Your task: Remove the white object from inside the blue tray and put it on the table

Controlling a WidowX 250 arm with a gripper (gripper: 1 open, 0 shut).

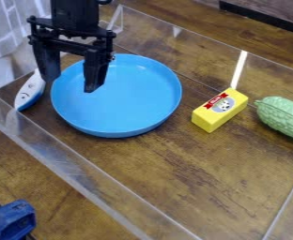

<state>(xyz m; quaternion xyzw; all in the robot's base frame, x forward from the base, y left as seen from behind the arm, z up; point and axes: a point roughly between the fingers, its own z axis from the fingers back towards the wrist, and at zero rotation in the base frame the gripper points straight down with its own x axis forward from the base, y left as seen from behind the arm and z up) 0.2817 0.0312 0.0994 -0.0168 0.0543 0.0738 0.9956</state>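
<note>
Your black gripper [70,77] hangs in the upper left of the frame, pointing straight down. Its jaws are spread wide apart and hold nothing. One finger [95,73] hangs over the left part of the big round bright-blue plastic tray [136,103]. The other finger [46,66] hangs over the tray's left rim.

The small curved white plastic piece with the blue tip [30,91] lies on the dark brown wooden desk [175,178], just left of the tray, outside it. It is close to the left finger, but you cannot tell if they touch.

To the right of the tray sits a yellow box with a red label [221,110]. A bumpy green vegetable [285,117] lies at the right edge. Clear low walls [61,155] run around the desk.
</note>
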